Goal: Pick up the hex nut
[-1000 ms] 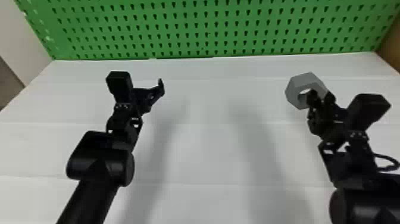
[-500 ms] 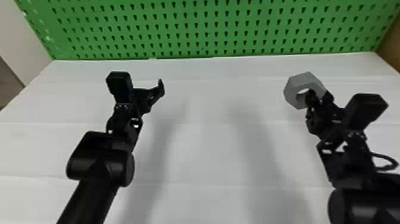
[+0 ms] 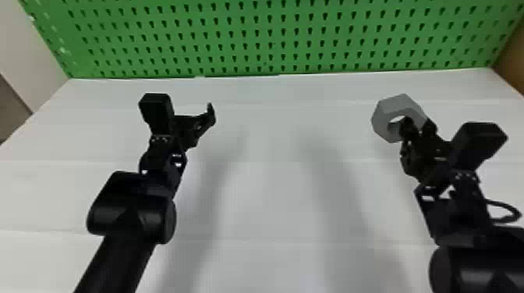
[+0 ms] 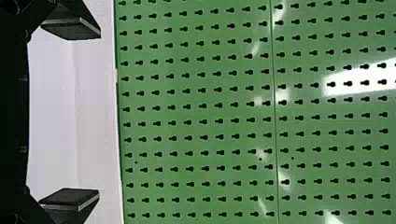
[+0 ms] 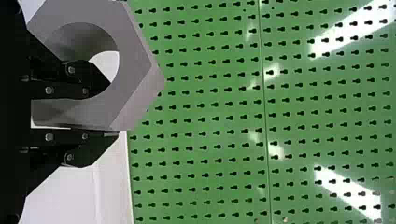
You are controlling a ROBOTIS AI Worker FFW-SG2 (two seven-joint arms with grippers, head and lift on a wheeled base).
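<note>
In the head view, a slip or twist of the hex nut (image 3: 390, 107), seemingly raised above the counter (image 3: 269, 187), could be caused by its bulk overhanging the right claw (image 3: 418, 123); both the right arm (image 3: 456, 218) and left arm (image 3: 128, 210) are extended forward. In the left wrist view, the left claw (image 4: 95, 113) is spread wide, empty. In the right wrist view, one wall is pinched, with one finger (image 5: 86, 79) passed through the hole.

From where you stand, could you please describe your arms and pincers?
My left arm and right arm are black, with rounded housings and boxy wrist blocks; a dark cable loops beside the right. The left pincer has flat black fingers; the right pincer is black, with silvery screws.
</note>
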